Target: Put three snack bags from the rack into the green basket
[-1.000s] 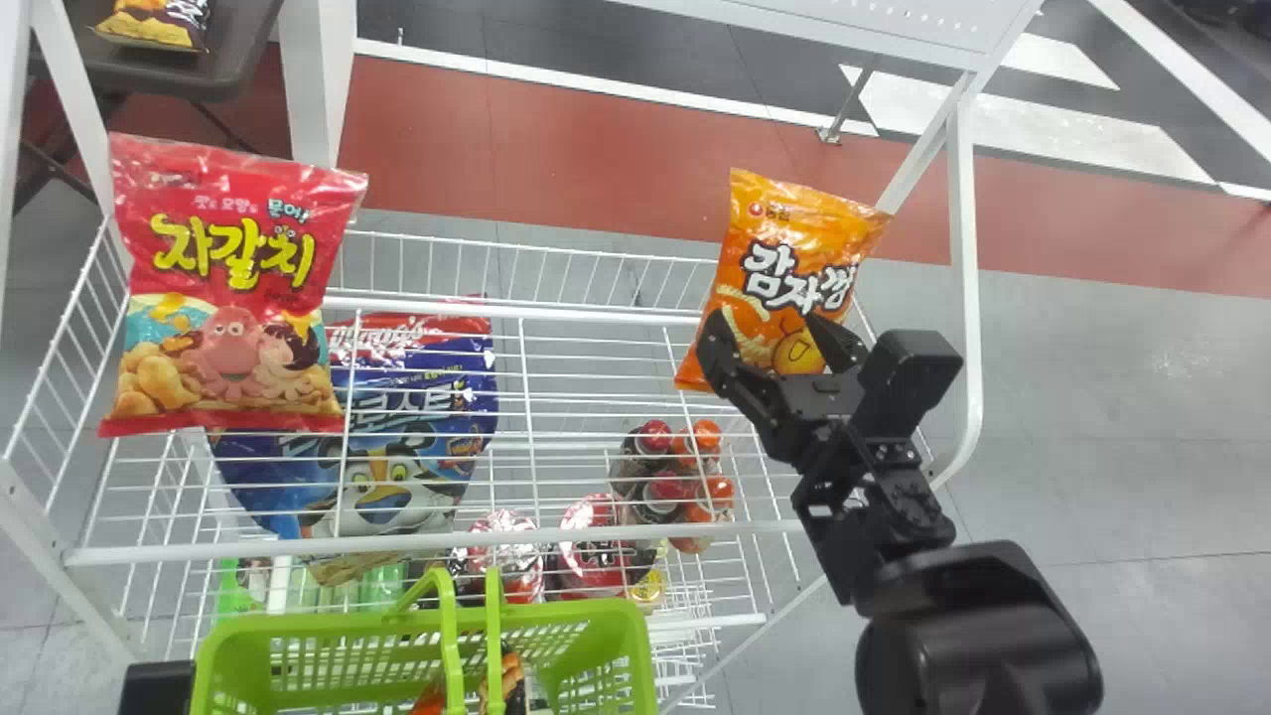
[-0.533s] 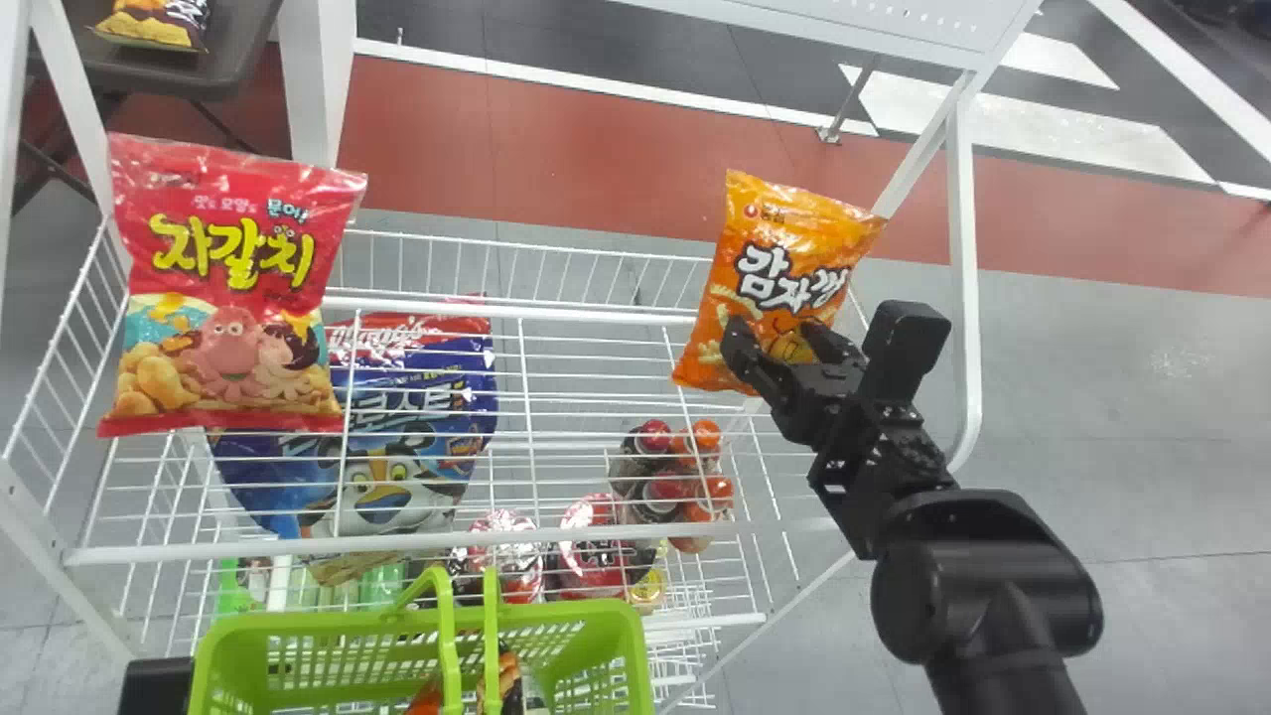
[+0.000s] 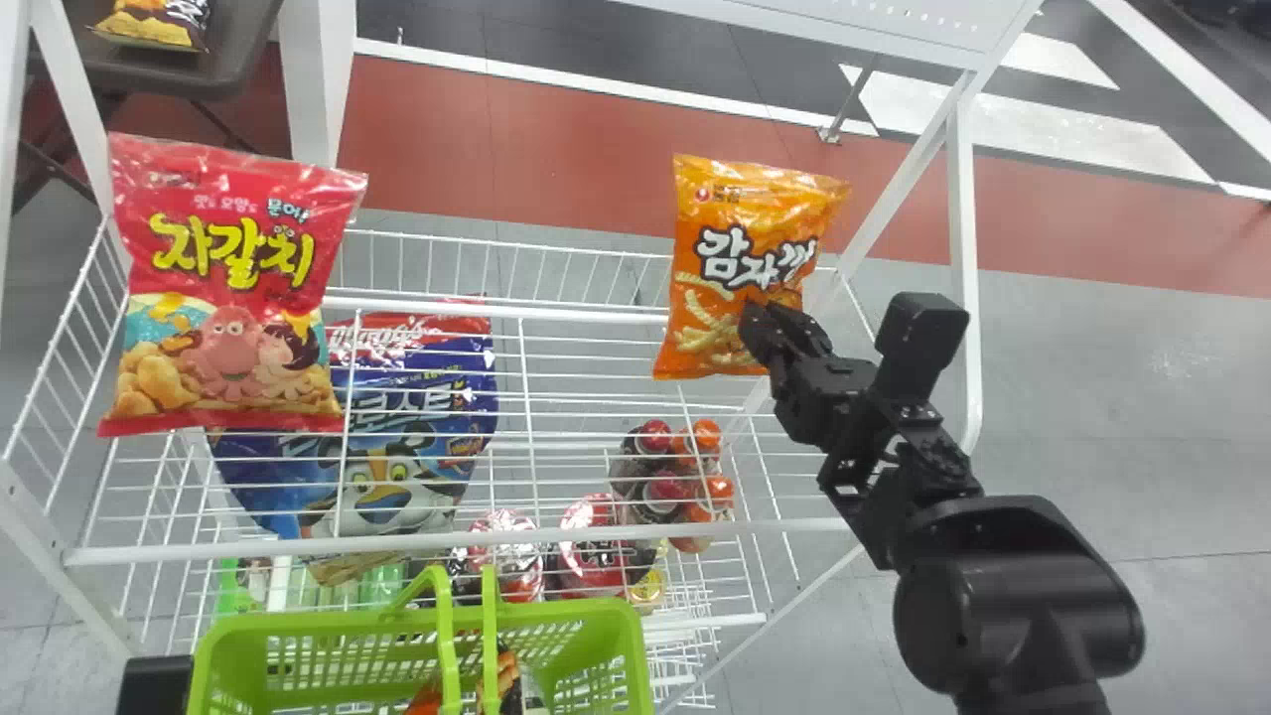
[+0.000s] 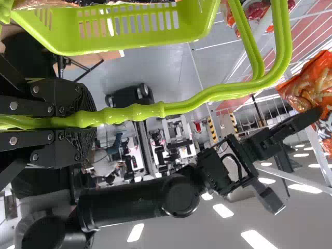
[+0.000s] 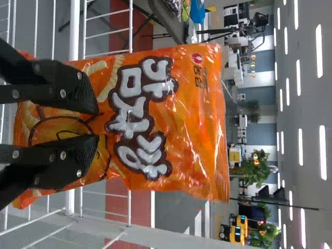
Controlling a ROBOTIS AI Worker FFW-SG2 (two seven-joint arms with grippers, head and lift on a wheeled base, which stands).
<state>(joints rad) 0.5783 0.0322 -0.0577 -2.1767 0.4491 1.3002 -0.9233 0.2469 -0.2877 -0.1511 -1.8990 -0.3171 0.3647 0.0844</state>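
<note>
Grey floor (image 3: 1122,387) with a broad red band (image 3: 546,149) lies behind a white wire rack (image 3: 447,545) in the head view, and a dark seat or tabletop (image 3: 189,77) with a yellow packet (image 3: 159,25) on it sits at the upper left. The orange snack bag (image 3: 710,308) is right of centre in the upper half, its printed front facing the camera. The right gripper (image 3: 770,323) has closed down on the lower part of that bag; the right wrist view shows its two fingers (image 5: 72,161) a little apart, with creased wrapper pinched between them. Its arm comes in from the bottom right corner. At the left of the head view is the red snack bag (image 3: 233,288), partly overlapping a blue bag (image 3: 402,437) seen through the rack wires. The green basket (image 3: 328,624) is at the bottom, left of centre, with some packets (image 3: 508,680) inside. The left gripper (image 3: 154,685) is at the lower left, beside the basket; in the left wrist view its fingers are closed around the green handle (image 4: 150,111)
</note>
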